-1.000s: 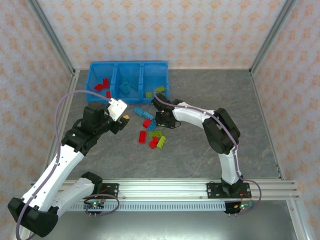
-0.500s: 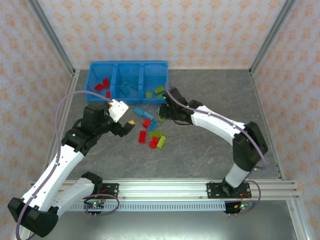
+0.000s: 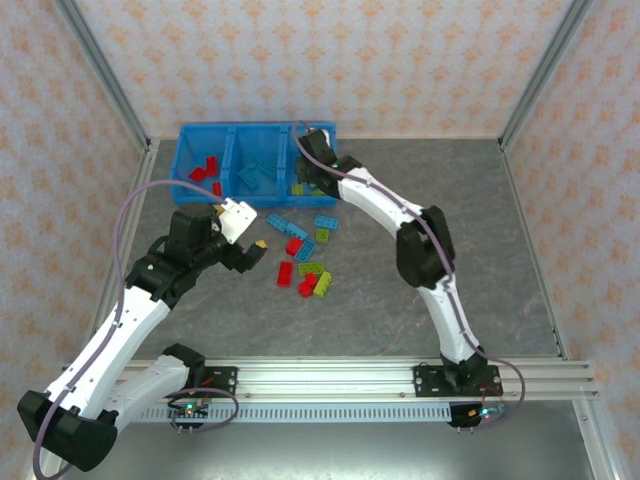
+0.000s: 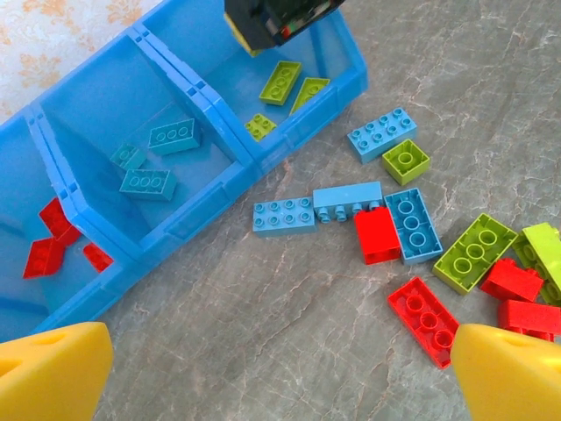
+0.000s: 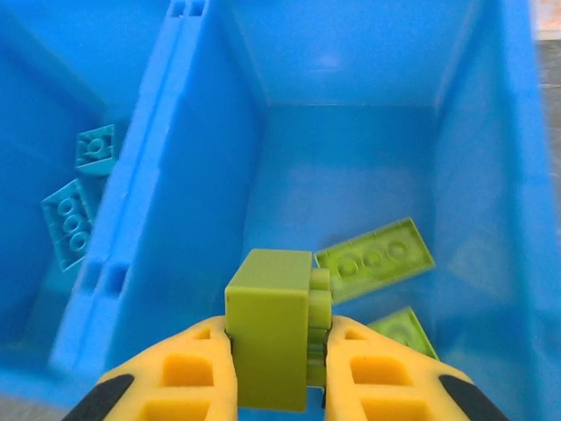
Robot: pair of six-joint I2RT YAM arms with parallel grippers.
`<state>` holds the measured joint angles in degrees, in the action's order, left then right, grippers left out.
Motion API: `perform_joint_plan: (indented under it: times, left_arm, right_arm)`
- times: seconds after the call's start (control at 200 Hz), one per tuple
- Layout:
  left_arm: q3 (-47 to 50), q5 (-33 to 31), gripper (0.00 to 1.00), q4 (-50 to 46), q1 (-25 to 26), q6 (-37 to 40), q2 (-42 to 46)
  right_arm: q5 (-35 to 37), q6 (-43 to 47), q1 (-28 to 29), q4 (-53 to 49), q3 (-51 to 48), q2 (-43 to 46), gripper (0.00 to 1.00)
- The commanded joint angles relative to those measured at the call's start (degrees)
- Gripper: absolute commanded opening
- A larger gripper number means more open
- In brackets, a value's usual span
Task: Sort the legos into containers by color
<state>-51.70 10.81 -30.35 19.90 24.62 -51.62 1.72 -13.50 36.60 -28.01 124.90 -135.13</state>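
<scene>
My right gripper [image 5: 276,346] is shut on a lime green lego [image 5: 270,338] and hangs over the right compartment of the blue containers [image 5: 202,132], where three lime legos [image 5: 374,259] lie. In the top view this gripper [image 3: 310,150] is above that compartment. The containers [image 3: 255,128] hold red legos [image 4: 53,246] at the left and light blue legos [image 4: 149,180] in the middle. Loose red [image 4: 423,320], light blue [image 4: 285,217] and lime [image 4: 474,253] legos lie on the table. My left gripper [image 4: 280,377] is open above bare table left of the pile [image 3: 305,265].
The grey stone-pattern table [image 3: 420,290] stretches right of the pile. Metal frame posts [image 3: 110,90] and patterned walls close in the sides and back. The right arm's links [image 3: 400,215] reach across the table above the pile's right side.
The right arm has lifted away from the pile and swung back to the right compartment with the lime green lego in its grip. The left arm has barely moved.
</scene>
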Motion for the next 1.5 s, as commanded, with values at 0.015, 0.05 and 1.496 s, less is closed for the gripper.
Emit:
perform_joint_plan:
  times: [0.015,0.05,1.496]
  left_arm:
    - [-1.76,-2.53,1.0,-1.64,0.64,1.34,-0.67]
    - [-1.74,-2.6,1.0,-1.63,0.6,1.35,-0.68]
    - [-14.12,-16.45,0.97,7.32,3.62,-82.11,-44.15]
  right_arm:
    - [-0.97,1.51,-0.21,-13.75,15.5,-7.55,0.28]
    - [-1.22,1.47,-0.21,-15.12,17.68,-8.66,0.34]
    - [-6.87,-7.32,1.19,10.32,-70.15,72.93,0.91]
